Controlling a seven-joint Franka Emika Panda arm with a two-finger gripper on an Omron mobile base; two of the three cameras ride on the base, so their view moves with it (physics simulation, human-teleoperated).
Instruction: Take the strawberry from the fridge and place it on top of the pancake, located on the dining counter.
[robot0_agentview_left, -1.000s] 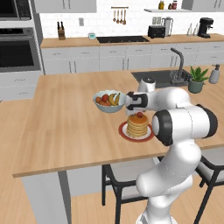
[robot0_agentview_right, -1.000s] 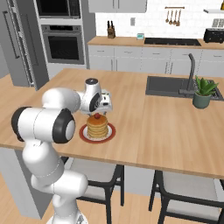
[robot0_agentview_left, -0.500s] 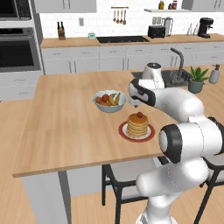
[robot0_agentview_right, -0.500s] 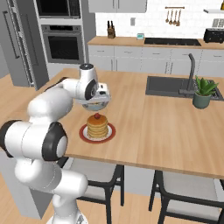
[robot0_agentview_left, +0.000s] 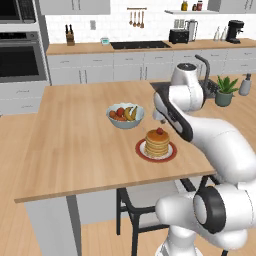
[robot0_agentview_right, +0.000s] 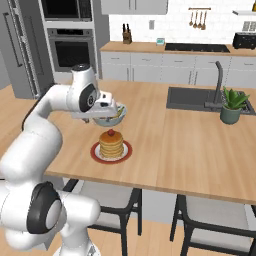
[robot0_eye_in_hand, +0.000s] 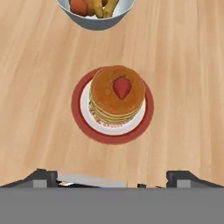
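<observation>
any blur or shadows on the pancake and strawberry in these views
Hand view: sharp, strawberry crisp on the pancake, no visible shadow under the plate rim. Left base view: slightly soft, strawberry a small red dot. Right base view: similar softness, arm partly covers the fruit bowl, no glare on the dining counter.

The strawberry (robot0_eye_in_hand: 122, 87) lies on top of the pancake (robot0_eye_in_hand: 117, 99), a little off centre. The pancake sits on a plate (robot0_eye_in_hand: 81, 120) near the front edge of the dining counter (robot0_agentview_left: 75, 140). A fruit bowl (robot0_agentview_left: 125, 116) stands just behind the plate, farther from that edge. Chairs (robot0_agentview_right: 107, 202) stand under the counter's front edge. A sink (robot0_agentview_right: 197, 98) is set into the counter's far right part, with a plant (robot0_agentview_right: 232, 105) beside it.
</observation>
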